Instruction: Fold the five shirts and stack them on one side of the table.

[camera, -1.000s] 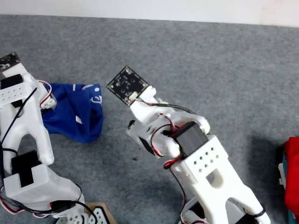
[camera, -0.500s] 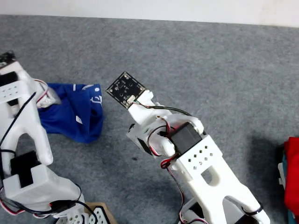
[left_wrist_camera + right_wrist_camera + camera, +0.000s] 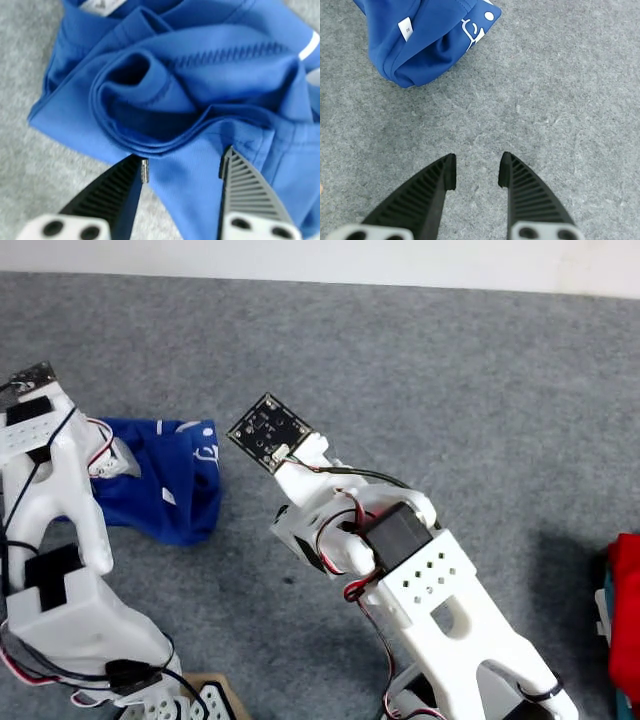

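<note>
One blue shirt [image 3: 200,75] (bunched) | left end effector [image 3: 185,162] wide | right end effector [image 3: 477,160] half-open

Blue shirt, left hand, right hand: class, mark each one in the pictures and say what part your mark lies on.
blue shirt [image 3: 165,480], high view, the middle of the bunched cloth.
left hand [image 3: 185,162], left wrist view, midway between its fingertips.
right hand [image 3: 477,162], right wrist view, midway between its fingertips.

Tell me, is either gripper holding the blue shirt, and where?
Nothing is held. The left gripper is open over the blue shirt's bunched folds, not pinching it. The right gripper is open over the bare table.
</note>
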{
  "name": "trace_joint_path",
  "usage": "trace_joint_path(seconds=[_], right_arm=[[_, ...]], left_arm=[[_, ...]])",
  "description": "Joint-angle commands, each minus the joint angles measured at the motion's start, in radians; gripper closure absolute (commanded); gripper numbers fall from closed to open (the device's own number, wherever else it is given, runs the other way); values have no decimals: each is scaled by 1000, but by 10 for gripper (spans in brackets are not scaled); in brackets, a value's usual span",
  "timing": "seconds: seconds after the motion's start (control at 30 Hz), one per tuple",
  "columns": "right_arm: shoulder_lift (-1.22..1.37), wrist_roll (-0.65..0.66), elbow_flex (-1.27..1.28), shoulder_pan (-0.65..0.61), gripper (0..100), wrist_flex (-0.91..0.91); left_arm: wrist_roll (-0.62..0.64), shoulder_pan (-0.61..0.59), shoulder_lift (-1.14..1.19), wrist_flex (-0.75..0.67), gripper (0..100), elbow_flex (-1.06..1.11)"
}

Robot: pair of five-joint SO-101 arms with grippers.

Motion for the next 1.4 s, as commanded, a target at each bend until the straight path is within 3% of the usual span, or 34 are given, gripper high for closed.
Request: trace_joint_path(seconds=[0.0, 0.27, 0.5, 0.93, 1.37], right_arm=[[-27, -9, -5, 7, 849, -21], [-25, -9, -5, 7, 849, -21], [-25, -9, -5, 7, 849, -21], [-25, -9, -5, 7, 849, -22], [-25, -11, -7, 7, 849, -22]], left_arm=[[-9, 19, -5, -63, 765, -15], [-5, -24, -7, -75, 771, -16], [-9, -99, 2, -87, 906, -51], [-6, -173, -5, -98, 909, -53], [-9, -338, 1, -98, 909, -56]])
